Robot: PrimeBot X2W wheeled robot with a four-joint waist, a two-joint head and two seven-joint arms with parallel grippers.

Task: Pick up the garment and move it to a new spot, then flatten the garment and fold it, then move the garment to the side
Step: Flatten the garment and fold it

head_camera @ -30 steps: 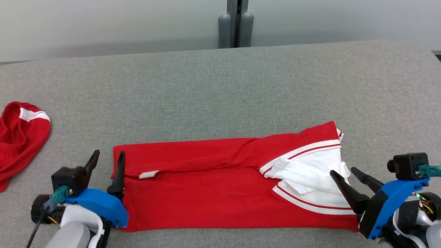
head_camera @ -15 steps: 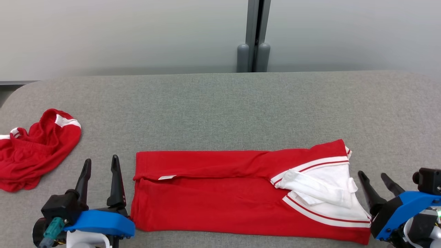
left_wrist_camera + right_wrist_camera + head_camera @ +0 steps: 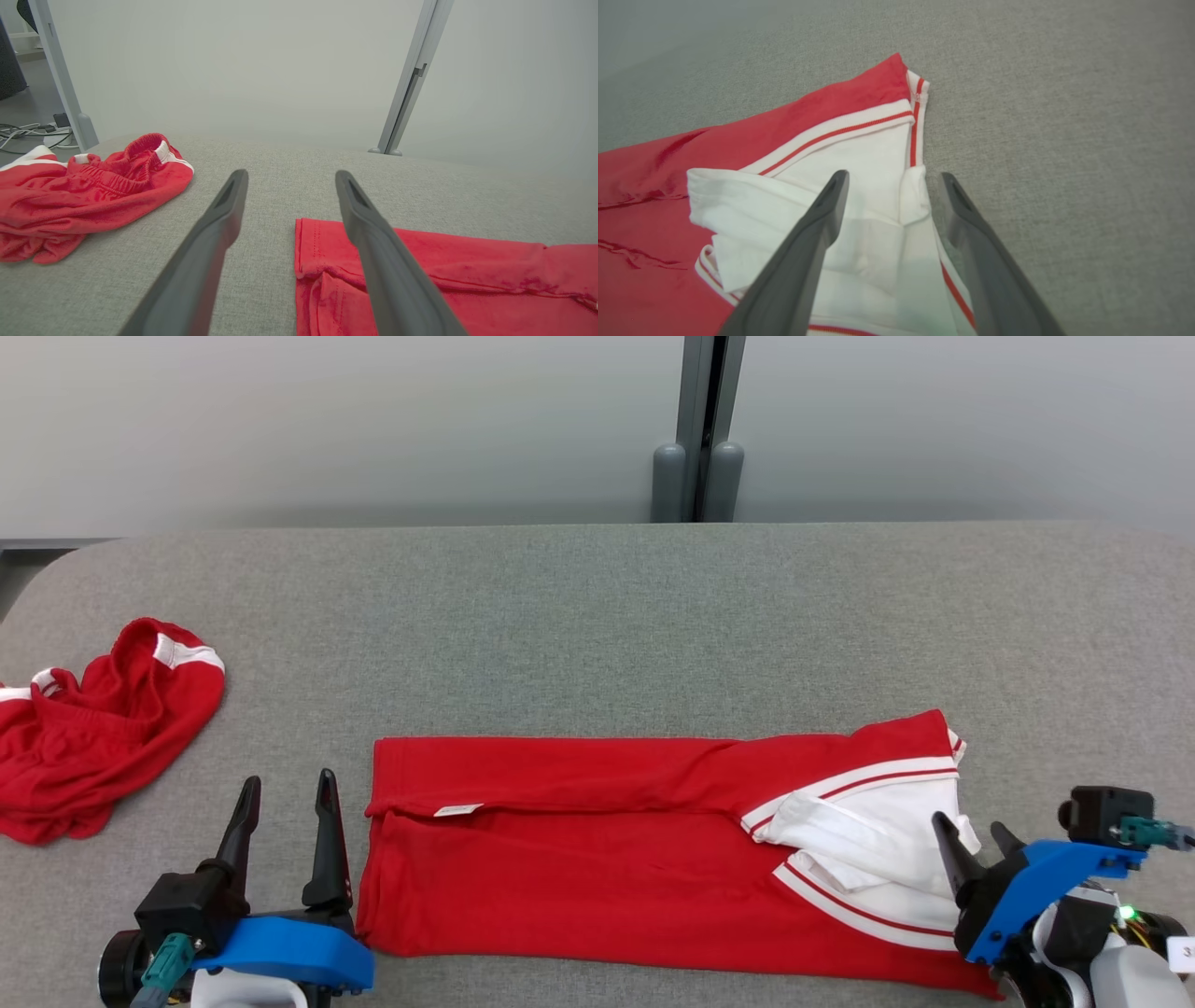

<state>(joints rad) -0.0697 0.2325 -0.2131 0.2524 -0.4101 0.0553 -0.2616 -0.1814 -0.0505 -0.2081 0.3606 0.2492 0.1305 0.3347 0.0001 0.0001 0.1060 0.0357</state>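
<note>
Garment [image 3: 607, 849]: red with white trim, folded into a long strip, flat on the grey worktop [image 3: 597, 616].
Left claw [image 3: 288, 779]: spread wide, empty, just beside the garment's left end.
Right claw [image 3: 968, 823]: spread wide, empty, at the garment's white right end.
Crumpled red cloth [image 3: 103, 728]: well left of the garment.

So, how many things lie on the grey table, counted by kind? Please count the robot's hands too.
Garments: 2, the folded red shirt and the crumpled red garment
Hands: 2, the left hand and the right hand, both open
Total: 4
</note>
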